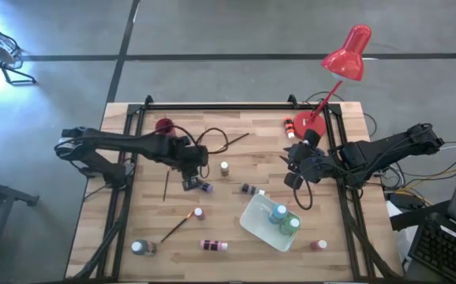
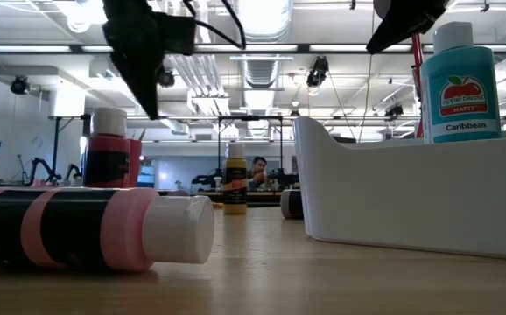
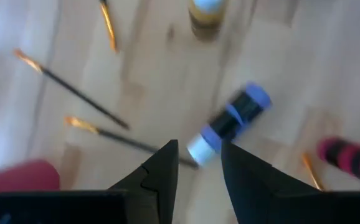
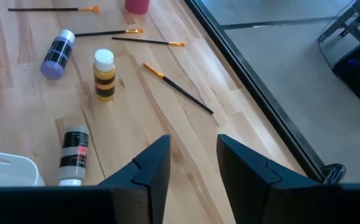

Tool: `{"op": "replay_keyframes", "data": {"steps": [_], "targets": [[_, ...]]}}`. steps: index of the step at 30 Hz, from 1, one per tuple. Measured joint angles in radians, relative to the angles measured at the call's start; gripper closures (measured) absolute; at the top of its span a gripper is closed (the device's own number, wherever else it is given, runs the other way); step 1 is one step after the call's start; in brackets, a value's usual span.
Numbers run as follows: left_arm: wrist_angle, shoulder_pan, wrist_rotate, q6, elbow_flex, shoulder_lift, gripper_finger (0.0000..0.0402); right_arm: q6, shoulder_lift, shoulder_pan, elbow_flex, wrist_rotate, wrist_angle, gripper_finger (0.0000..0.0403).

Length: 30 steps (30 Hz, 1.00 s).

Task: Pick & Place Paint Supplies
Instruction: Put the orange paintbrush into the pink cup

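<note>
A purple paint bottle (image 1: 205, 188) (image 3: 236, 115) lies on its side at mid-table, white cap toward my left gripper (image 1: 190, 184) (image 3: 198, 146). That gripper hangs open above it, pointing down, with the cap showing between the fingertips; I see no touch. My right gripper (image 1: 293, 180) (image 4: 192, 140) stands open over the table's right part with nothing between its fingers. A yellow bottle (image 1: 225, 168) (image 4: 104, 74) stands upright, and a black one (image 1: 250, 189) (image 4: 74, 152) lies on its side. Thin brushes (image 1: 167, 183) (image 4: 177, 87) lie flat on the wood.
A white tray (image 1: 256, 225) (image 2: 393, 201) at the near right holds a teal bottle (image 1: 278, 212) and a green one (image 1: 292, 224). More bottles (image 1: 212, 245) (image 1: 318, 245) sit along the near edge. A red cup (image 1: 163, 126) and a red lamp (image 1: 346, 55) stand at the far side.
</note>
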Motion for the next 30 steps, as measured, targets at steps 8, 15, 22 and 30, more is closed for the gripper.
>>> {"op": "replay_keyframes", "data": {"steps": [8,15,22,30], "targets": [[-0.069,-0.084,-0.022,-0.195,-0.032,-0.043,0.0275,0.0,0.0,0.0,0.0,-0.003,0.024,0.0257],[-0.161,-0.109,-0.042,-0.591,-0.095,-0.108,0.0275,0.0,0.0,0.0,0.0,-0.06,0.054,0.0246],[-0.164,-0.113,-0.11,-0.832,-0.22,-0.221,0.0275,0.0,0.0,0.0,0.0,-0.06,0.054,0.0237],[-0.012,-0.04,-0.103,-0.967,-0.45,-0.359,0.0275,-0.009,0.0,0.0,0.0,-0.059,0.055,0.023]]}}
